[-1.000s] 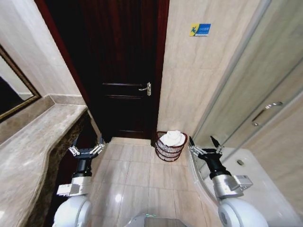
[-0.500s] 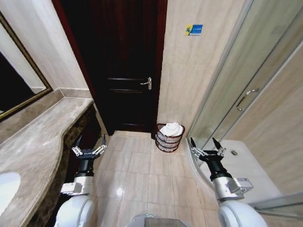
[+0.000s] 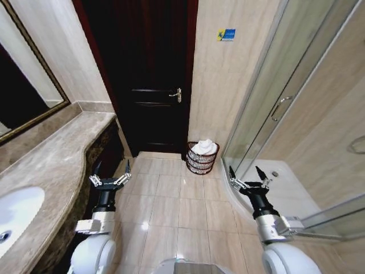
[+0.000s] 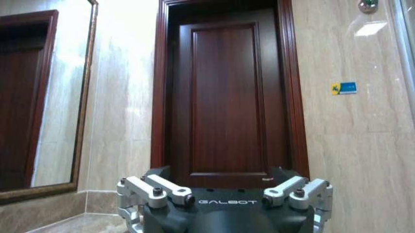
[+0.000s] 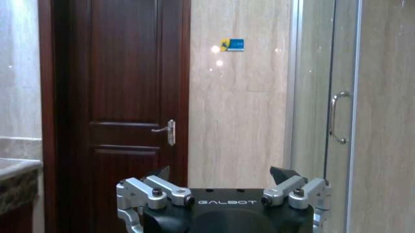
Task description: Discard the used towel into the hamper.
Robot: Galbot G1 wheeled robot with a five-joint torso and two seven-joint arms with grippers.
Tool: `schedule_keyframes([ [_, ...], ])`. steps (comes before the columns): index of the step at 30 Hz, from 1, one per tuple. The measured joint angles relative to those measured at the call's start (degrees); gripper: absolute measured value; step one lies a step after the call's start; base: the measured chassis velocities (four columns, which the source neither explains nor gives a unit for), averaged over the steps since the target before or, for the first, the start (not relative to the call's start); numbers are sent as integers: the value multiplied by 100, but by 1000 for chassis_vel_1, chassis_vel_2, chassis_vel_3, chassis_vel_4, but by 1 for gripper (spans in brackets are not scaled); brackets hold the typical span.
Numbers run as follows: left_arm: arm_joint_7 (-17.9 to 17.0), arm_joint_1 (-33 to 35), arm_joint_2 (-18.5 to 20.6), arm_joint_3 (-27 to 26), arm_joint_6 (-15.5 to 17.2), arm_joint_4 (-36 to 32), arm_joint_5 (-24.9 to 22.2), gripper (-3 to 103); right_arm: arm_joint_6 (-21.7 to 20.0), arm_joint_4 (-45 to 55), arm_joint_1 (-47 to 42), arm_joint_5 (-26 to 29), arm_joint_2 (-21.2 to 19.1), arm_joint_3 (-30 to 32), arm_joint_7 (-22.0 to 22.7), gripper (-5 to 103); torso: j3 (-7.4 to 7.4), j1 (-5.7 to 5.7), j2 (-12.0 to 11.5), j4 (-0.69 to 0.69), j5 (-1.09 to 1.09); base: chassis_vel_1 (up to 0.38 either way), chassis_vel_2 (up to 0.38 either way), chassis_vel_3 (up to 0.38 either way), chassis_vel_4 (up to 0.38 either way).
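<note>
Bathroom, tiled floor, both arms held low and forward.

Our left hand hangs over the floor just beside the dark front edge of the marble surface. Its fingers are spread wide with nothing between them. In the left wrist view the same hand shows two finger assemblies well apart, with the dark wooden door straight ahead of it.

Our right hand sits at the matching height on the other side, close to the curved edge of the shower tray. Its fingers are also splayed and it holds nothing. In the right wrist view this hand faces the door and the beige tiled wall, with the glass shower door and its handle off to one side.

The hamper stands on the floor well ahead of both hands, between them and a little nearer the right one. It sits against the wall beside the door frame. A white towel lies bunched inside it, rising above the rim. Neither hand touches the hamper or the towel.

A white basin is set into the surface out beyond our left hand, with a framed mirror above it.
</note>
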Motion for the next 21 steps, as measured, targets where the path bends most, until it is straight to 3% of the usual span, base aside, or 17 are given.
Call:
schedule_keyframes([
  [10,-10,-172,48,191,357,-83,-54,100,-21,-1,-66,-119,144,42,40,100,3,9,-5,-1,1,-15,13,15,-7],
  [14,-279,-313,33,553,439,25,125,100,302,-68,-30,-390,277,-34,326,100,1,5,-5,-1,1,0,0,0,0],
  [21,-390,-349,8,605,456,64,225,100,357,-91,-19,-476,291,-54,379,100,1,4,-5,-1,1,0,0,0,0],
])
